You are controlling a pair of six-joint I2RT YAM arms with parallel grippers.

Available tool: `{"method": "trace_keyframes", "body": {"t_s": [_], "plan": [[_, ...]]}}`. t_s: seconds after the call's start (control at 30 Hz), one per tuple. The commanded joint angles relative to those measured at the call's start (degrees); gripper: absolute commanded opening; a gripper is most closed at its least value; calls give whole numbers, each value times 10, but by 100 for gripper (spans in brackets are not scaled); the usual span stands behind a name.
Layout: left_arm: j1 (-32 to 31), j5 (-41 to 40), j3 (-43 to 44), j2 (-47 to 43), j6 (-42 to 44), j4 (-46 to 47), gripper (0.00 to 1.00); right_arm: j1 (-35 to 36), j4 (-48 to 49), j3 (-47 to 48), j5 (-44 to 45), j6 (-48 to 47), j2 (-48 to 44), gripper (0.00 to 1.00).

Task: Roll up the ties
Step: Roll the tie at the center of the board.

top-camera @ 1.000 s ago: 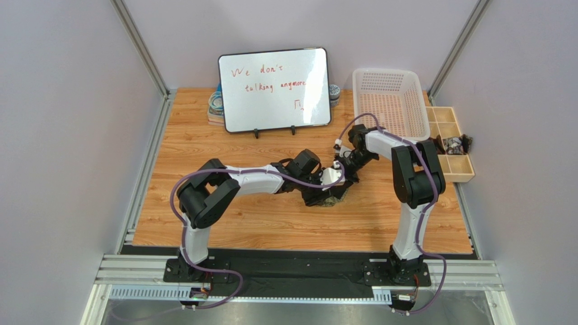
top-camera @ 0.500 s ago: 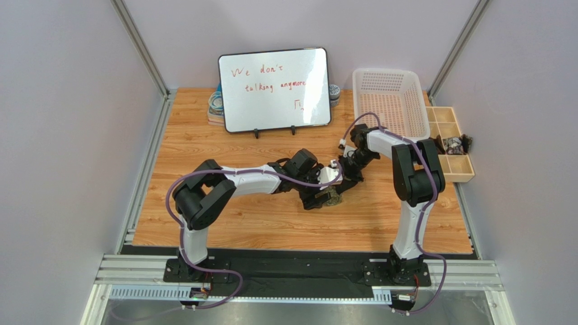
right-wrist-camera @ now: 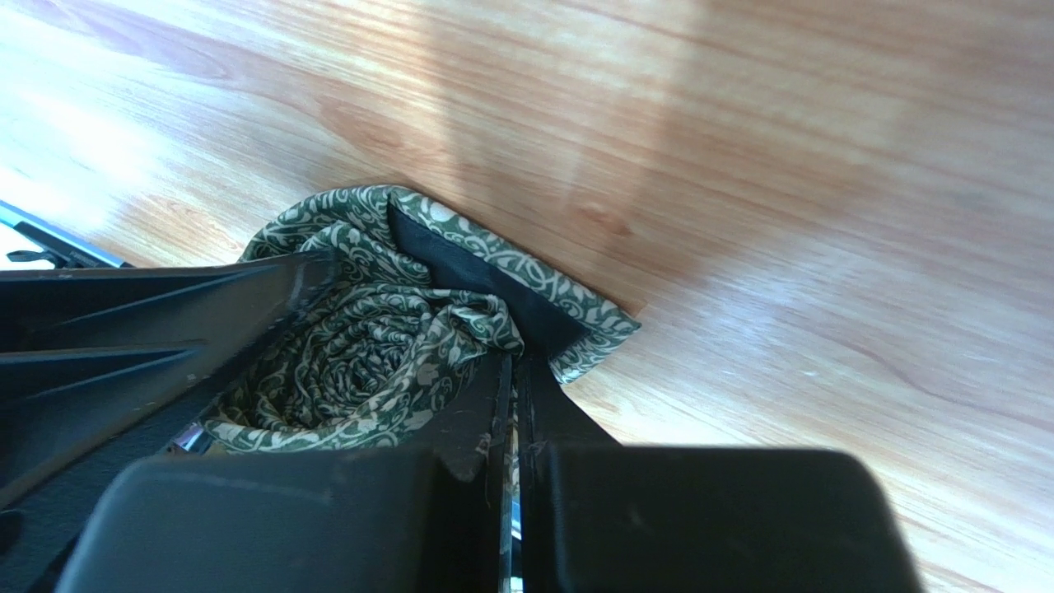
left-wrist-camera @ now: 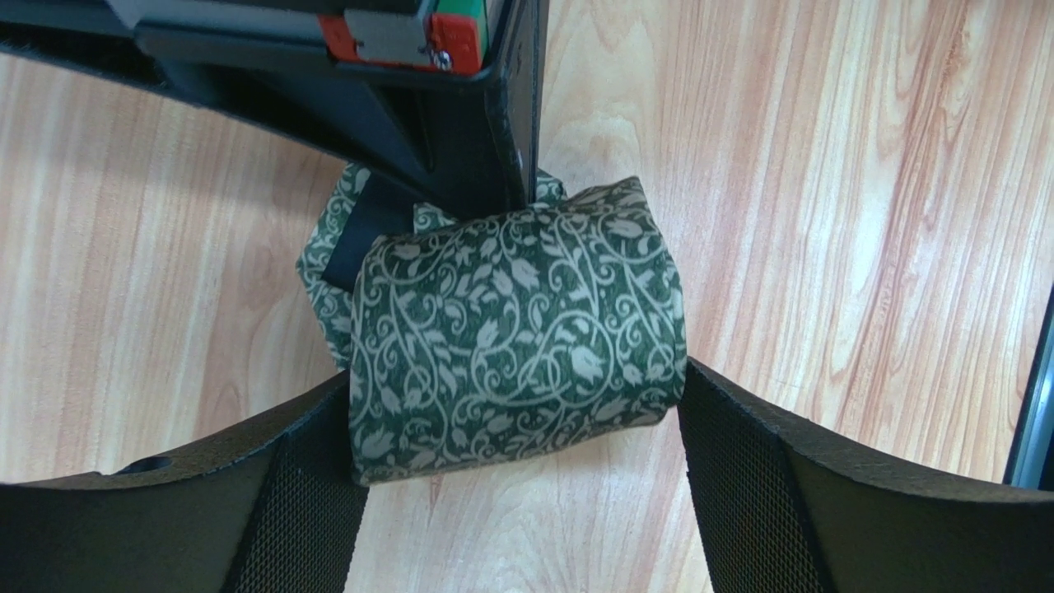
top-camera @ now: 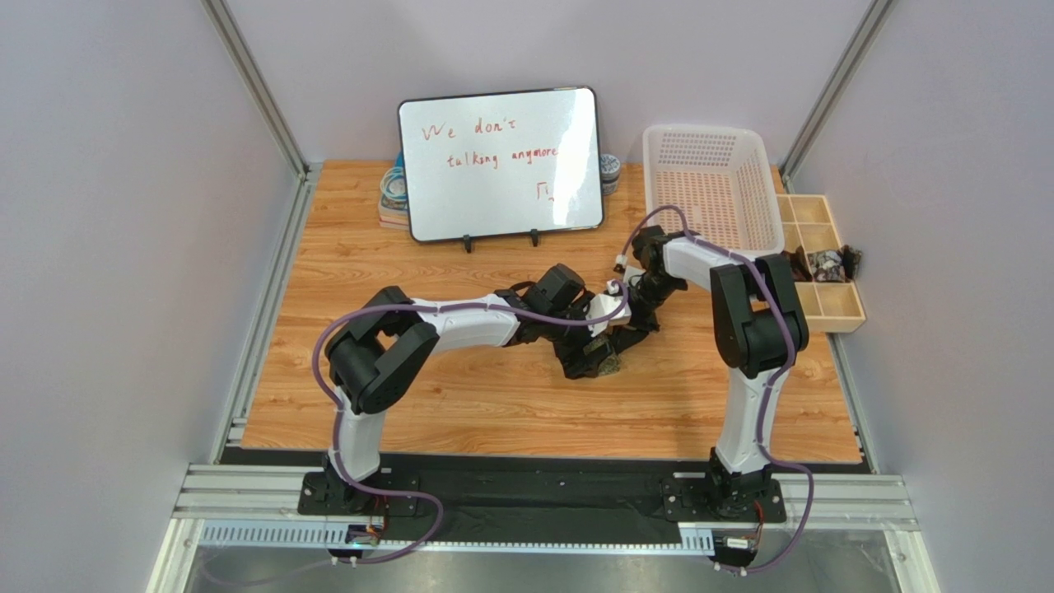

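The left fingers [left-wrist-camera: 291, 494] have spread off the tie [left-wrist-camera: 514, 334] over the last second and now stand apart, one on each side of the roll (one clear of it, the other just at its edge); the roll lies on the table [left-wrist-camera: 804, 185] near its middle, its long axis seemingly running from one finger across to the other; the right fingers [right-wrist-camera: 495, 426] are pressed together, tips at the roll beside the black-lined tail; whether they nip cloth I cannot tell; the left arm sits nearer for a re-grip; bare wood all round leaves room, though the freed roll may spring loose.
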Motion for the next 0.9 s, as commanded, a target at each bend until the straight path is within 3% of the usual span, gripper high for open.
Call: {"method": "trace_keyframes", "body": {"t_s": [0.0,0.03,0.23,0.27,0.33,0.37,0.53,0.8,0.87], "plan": [[0,22,11,14,-22,0,89,22,59,8,58,12,15,0],[0,18,10,19,-24,2,87,24,58,8,56,14,15,0],[1,-24,-16,28,0,6,48,31,43,13,7,2,-4,0],[0,-29,-23,27,11,7,35,28,36,16,-2,-15,-7,0],[2,-26,-44,22,26,10,25,17,15,28,-13,-29,-18,4],[2,-27,-50,20,32,9,20,1,9,30,-25,-36,-21,11],[3,-19,-71,19,54,14,15,-37,-1,51,-60,-59,-21,25],[7,-14,-71,19,61,11,12,-41,34,72,-35,-59,28,53],[8,-16,-71,19,61,9,12,-37,31,73,-36,-62,45,54]]}}
